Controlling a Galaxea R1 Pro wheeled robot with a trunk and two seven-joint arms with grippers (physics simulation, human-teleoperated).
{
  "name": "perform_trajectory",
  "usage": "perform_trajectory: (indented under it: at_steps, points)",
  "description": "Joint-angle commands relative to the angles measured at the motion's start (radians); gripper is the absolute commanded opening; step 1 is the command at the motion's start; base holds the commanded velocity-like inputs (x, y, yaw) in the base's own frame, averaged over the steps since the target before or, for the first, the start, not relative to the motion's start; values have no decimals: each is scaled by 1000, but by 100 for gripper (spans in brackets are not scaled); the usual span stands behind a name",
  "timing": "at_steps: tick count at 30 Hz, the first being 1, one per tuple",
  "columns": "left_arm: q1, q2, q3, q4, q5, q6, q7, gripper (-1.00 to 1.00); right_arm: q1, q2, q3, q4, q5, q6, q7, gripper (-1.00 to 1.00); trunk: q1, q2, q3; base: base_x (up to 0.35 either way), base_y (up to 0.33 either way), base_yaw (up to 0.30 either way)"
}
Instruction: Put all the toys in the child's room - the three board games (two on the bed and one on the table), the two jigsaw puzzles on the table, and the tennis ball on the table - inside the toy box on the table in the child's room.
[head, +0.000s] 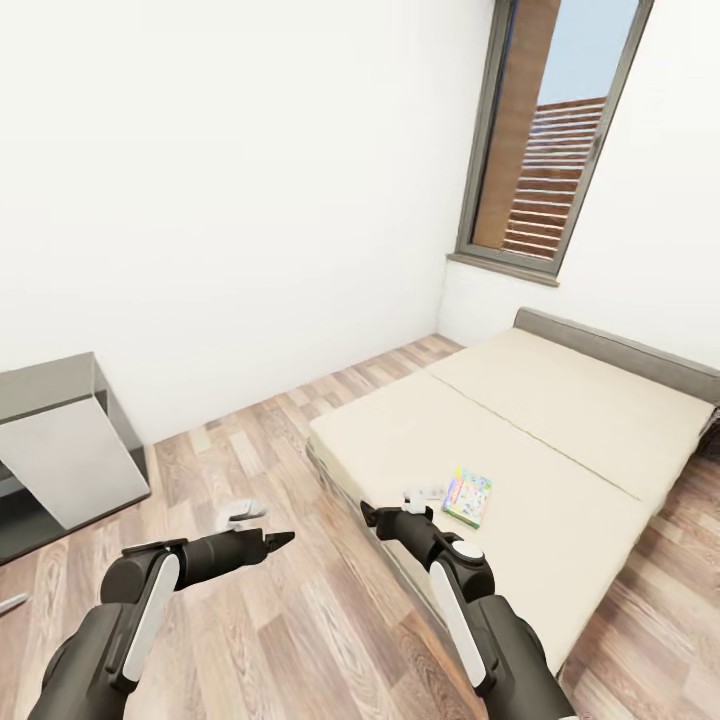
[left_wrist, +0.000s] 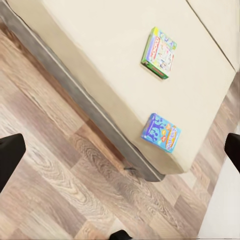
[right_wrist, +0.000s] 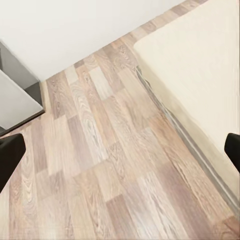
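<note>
Two board games lie flat on the cream bed (head: 560, 420) near its front edge: a yellow-green board game (left_wrist: 159, 53) further in, and a blue board game (left_wrist: 161, 132) close to the mattress corner, well apart from each other. My left claw (head: 281, 541) hangs over the plank floor (head: 280, 640), fingers apart and empty. My right claw (head: 372, 514) hovers at the bed's edge, fingers apart, holding nothing. A grey cabinet (head: 60, 450) stands by the wall.
</note>
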Motion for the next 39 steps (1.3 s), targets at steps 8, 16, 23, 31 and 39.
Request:
perform_trajectory:
  at_steps: [8,16,23,31,39]
  points:
    - [-1,0,1,-1,7,7,0,100,-1,0,-2,0,-5,5,1,100,1,-2,2,0,49,-268]
    - [-1,0,1,-1,6,7,0,100,-1,0,-2,1,-5,4,1,100,1,-2,6,0,86,-268]
    - [-1,0,1,-1,5,7,0,100,-1,0,-2,0,-7,3,1,100,1,-2,7,0,250,-144]
    - [-1,0,1,-1,5,7,0,100,-1,0,-3,-1,-12,2,1,100,1,-2,7,0,268,-22]
    - [-1,0,1,-1,5,7,0,100,-1,0,-7,-1,-14,4,1,100,1,-2,1,0,223,-28]
